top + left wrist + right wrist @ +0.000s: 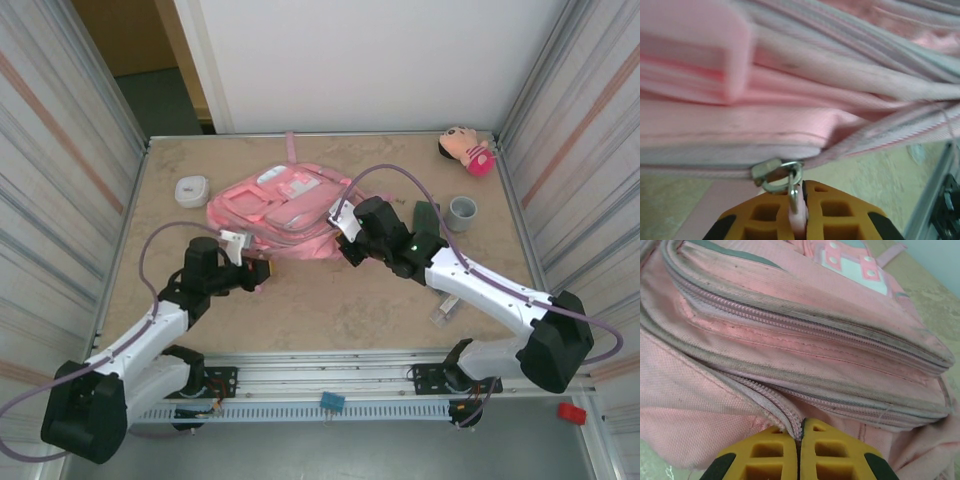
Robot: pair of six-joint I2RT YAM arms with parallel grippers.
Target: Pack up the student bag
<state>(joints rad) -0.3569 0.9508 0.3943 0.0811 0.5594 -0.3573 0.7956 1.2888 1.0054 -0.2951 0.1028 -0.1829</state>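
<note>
Lying where: the student bag (285, 205) lay flat toward the back middle of the table (330, 315), front pockets up, with both my arms reaching in to its near edge.
Zips: the lower track I could see through the right wrist camera stood open at the gripper, but nothing looked packed yet.
Step in hand: by my reading, getting a compartment open, with the pull gripped and the slide already under way.
Zipper pull (796, 217): a pink tab hanging from a metal ring on the slider (767, 172), at the bag's lower seam well above the table.
Left gripper (802, 190): pressed together on that pink tab, the orange pads nipping it just below the ring.
Right gripper (800, 427): pads pressed together at a zipper seam on the bag's near right side; I could not tell whether any fabric was caught between them.
Next move: I judged it called for drawing the tab further along the line of the teeth, low and steady, while the right arm pinned the bag against sliding.
Risk: the thin tab could slip out, or the whole bag drag instead of unzipping.
Waiting nearby: a plush doll (465, 150) in the far right corner, a grey cup (462, 212) just right of the bag, a white round case (192, 190) to its left.
</note>
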